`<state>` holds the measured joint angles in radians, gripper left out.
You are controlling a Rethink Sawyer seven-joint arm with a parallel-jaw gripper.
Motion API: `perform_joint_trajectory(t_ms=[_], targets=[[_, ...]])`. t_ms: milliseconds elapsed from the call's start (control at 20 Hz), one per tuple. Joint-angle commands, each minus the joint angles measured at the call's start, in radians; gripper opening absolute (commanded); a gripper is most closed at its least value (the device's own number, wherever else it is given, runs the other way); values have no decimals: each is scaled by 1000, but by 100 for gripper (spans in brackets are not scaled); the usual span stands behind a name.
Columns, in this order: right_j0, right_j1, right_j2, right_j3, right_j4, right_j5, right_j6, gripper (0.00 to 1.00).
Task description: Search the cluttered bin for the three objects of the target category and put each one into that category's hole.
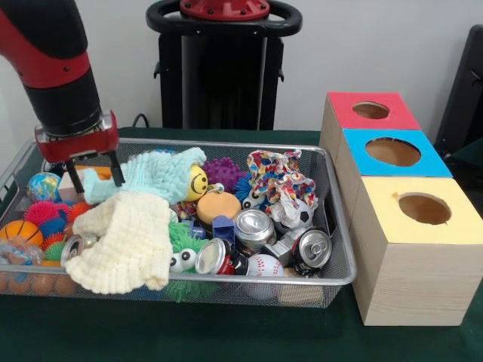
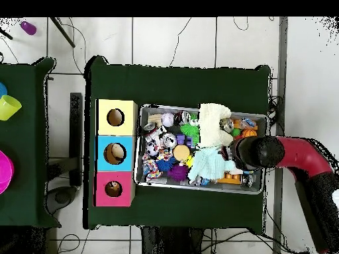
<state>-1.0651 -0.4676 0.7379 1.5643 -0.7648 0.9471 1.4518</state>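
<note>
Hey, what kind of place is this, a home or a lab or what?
Probably a robotics lab: a red arm over a wire bin of mixed clutter, three boxes with holes on a green table, cables on tiled floor.

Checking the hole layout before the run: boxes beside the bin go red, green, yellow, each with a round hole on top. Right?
Not quite. The middle box is blue, not green; the front view shows it between the red box and the yellow box. Each has a round hole on top.

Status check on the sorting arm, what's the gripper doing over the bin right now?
Gripper open, empty, down at bin's end away from boxes. Beside light blue cloth. Cream cloth covers items below. Yellow box, blue box, red box untouched.
</note>
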Motion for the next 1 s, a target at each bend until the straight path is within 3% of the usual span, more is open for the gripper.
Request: perform_joint_trajectory(t_ms=[50,200,300,500,550,750,950,1000], targets=[[7,138,-10,44,-125,-126,-284,100],[23,172,-6,62,-177,-217,-243,100],[39,231,-11,52,-230,-314,-217,100],[44,338,-24,20,-264,-437,-210,100],[43,342,-30,25,-252,-463,-198,0],[74,300,-60,46,-266,-502,-104,0],[129,210,-100,106,-264,-553,20,0],[153,154,-109,139,-245,-546,63,0]])
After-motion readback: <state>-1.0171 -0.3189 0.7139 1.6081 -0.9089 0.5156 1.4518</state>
